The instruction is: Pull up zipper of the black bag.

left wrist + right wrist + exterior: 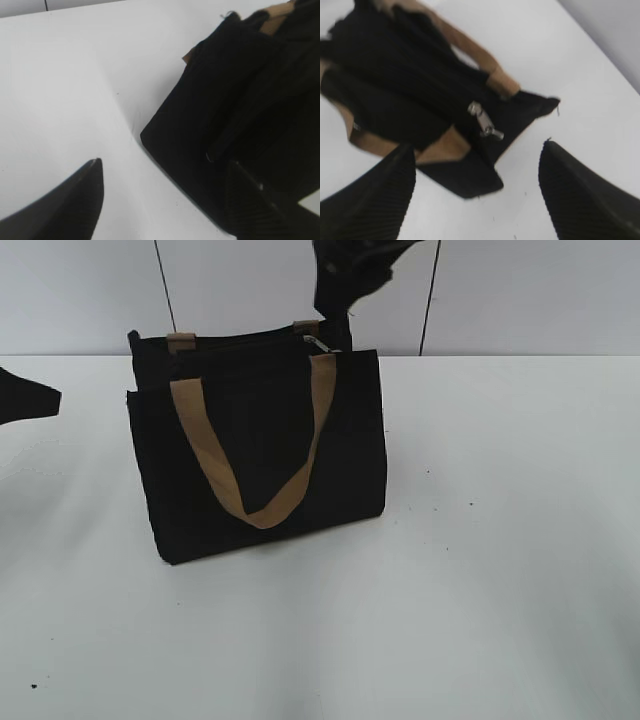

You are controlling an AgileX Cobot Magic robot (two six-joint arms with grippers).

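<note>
The black bag [260, 455] stands upright on the white table, with tan webbing handles [255, 505] hanging down its front. The zipper's silvery pull [311, 328] sits at the right end of the bag's top edge; it shows clearly in the right wrist view [484, 121]. My right gripper [477, 192] is open and empty, hovering above the bag's right top corner [352, 275]. My left gripper [165, 200] is open and empty, low beside the bag's left end [225, 115]; its arm shows at the left edge of the exterior view [25, 395].
The white table [480, 570] spreads in front and to the right of the bag. A pale wall with thin dark vertical lines [430, 300] stands behind it.
</note>
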